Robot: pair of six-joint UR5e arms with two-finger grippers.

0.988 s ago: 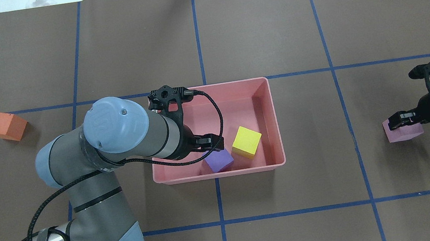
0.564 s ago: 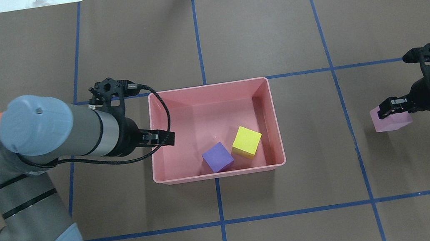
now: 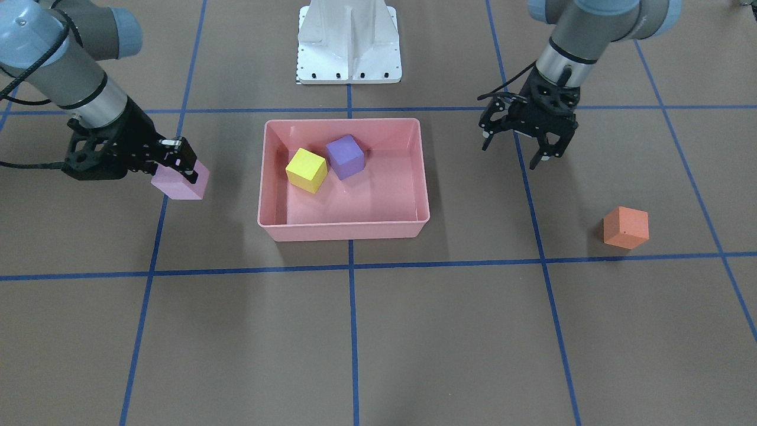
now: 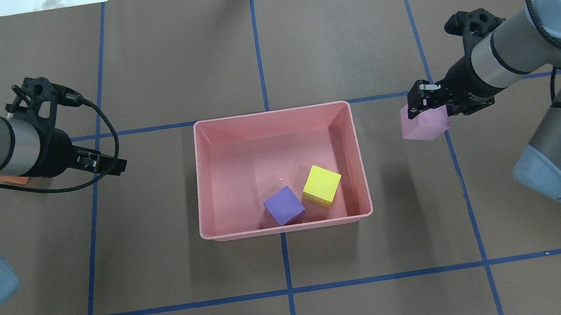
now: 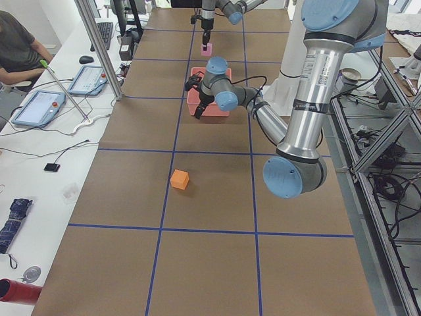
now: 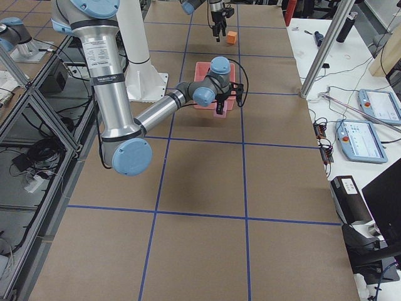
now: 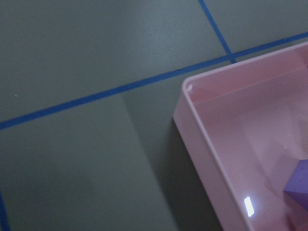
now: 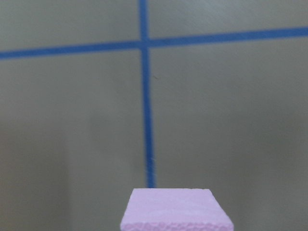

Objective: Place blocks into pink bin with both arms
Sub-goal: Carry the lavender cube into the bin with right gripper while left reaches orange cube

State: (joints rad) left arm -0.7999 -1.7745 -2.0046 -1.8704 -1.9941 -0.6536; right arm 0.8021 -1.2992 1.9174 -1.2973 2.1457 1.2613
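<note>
The pink bin (image 4: 269, 113) (image 3: 343, 225) sits mid-table and holds the yellow cube (image 4: 321, 184) (image 3: 306, 170) and the purple cube (image 4: 284, 206) (image 3: 345, 156) side by side. My right gripper (image 4: 424, 104) (image 3: 177, 161) is shut on the light pink cube (image 4: 423, 125) (image 3: 180, 182) (image 8: 175, 209) and holds it above the table, just outside the bin's right wall. My left gripper (image 4: 115, 164) (image 3: 520, 152) is open and empty, left of the bin. The orange cube (image 3: 626, 227) (image 5: 179, 179) lies on the table beyond it, mostly hidden under the left arm in the overhead view.
The white pedestal (image 3: 349, 41) stands at the robot's side of the table, behind the bin. Blue tape lines cross the brown table (image 4: 254, 46). The left wrist view shows a corner of the bin (image 7: 192, 91) and a bit of the purple cube (image 7: 299, 187).
My left gripper has pulled out of the bin to the left, leaving the purple cube inside. My right gripper has carried the light pink cube left toward the bin.
</note>
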